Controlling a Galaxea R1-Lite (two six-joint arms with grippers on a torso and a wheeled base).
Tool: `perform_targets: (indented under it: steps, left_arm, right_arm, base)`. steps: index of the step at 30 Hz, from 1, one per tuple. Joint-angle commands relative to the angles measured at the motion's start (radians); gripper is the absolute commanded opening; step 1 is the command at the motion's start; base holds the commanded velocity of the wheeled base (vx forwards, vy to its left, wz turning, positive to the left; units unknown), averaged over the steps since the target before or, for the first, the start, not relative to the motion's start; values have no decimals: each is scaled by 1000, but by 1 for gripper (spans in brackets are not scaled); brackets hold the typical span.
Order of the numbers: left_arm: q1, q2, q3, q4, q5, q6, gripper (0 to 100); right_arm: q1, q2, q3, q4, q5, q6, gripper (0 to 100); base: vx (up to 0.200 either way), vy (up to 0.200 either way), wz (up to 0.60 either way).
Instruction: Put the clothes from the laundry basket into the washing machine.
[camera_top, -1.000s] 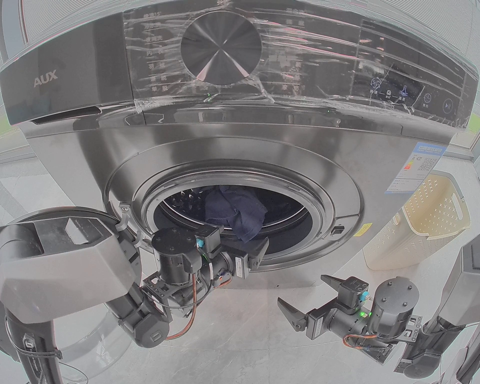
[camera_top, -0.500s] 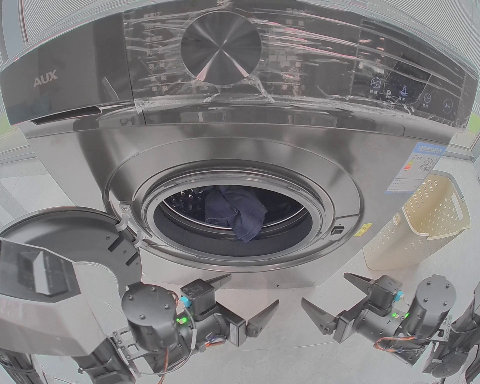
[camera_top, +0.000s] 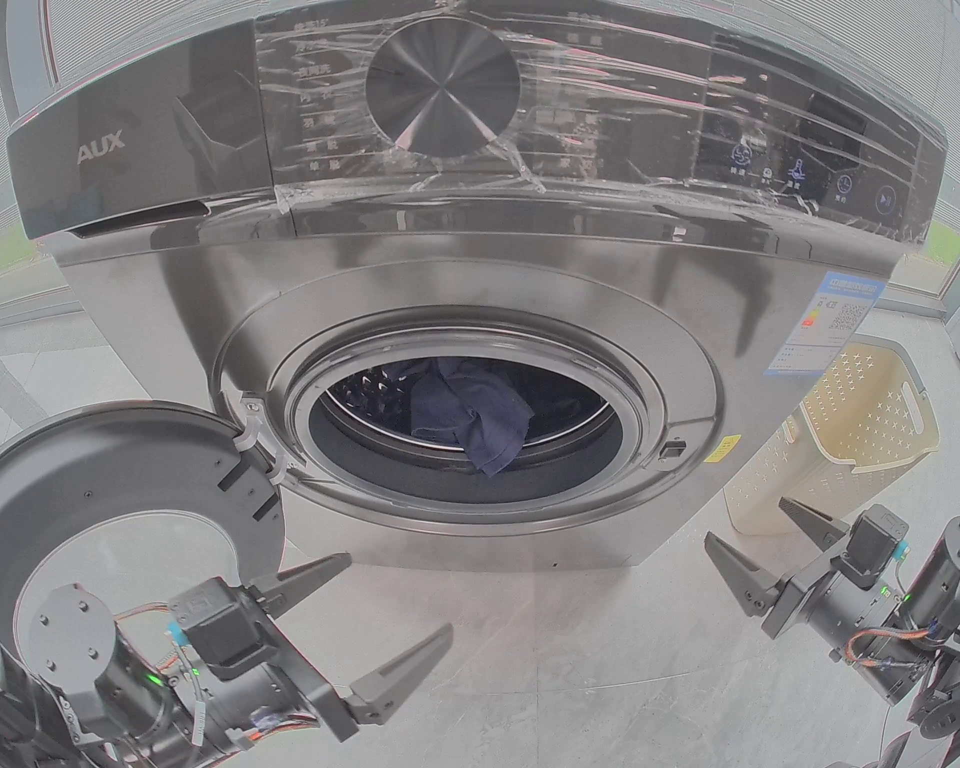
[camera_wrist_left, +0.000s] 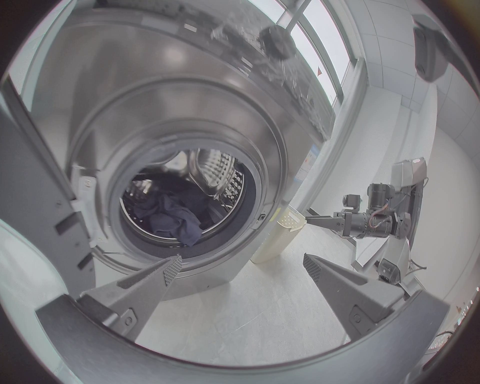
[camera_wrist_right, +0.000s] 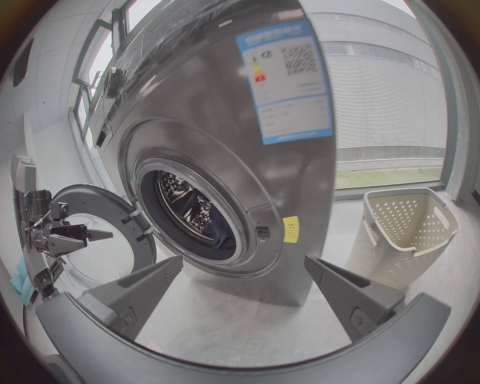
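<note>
Since both of my grippers hang empty in front of the washing machine (camera_top: 480, 270), I judge the loading to be at or near its end. A dark blue garment (camera_top: 470, 405) lies inside the drum, one corner drooping over the inner lip of the opening. My left gripper (camera_top: 395, 597) sits low, just beside the open door (camera_top: 120, 470), jaws spread wide. My right gripper (camera_top: 748, 522) is low on the other side, near the laundry basket (camera_top: 870, 430), jaws equally wide. What comes next depends on the basket. If more clothes are in it, my right arm should turn and reach down into it. If not, my left arm is well placed to swing the door shut, once that drooping corner is tucked clear of the seal. The basket walls I can see look bare, but its bottom is hidden behind its own front wall and the machine's corner. Whether more clothing lies deeper in the drum is too dark to tell.
</note>
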Motion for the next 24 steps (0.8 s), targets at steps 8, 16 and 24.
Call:
perform_targets:
  steps: [8,16,24]
  left_arm:
    - [173,-522,31,419,3,7,100]
    - [301,-864,31,751,-37,7,100]
    - [482,-1213,30,1077,-152,4,100]
  right_arm:
    - [-175,-236,19,200,-38,-9,100]
    - [-211,-471,19,466,-98,9,100]
    - [-324,-655,19,601,-98,8,100]
  base:
    - [-200,0,0]
    - [-200,0,0]
    - [-200,0,0]
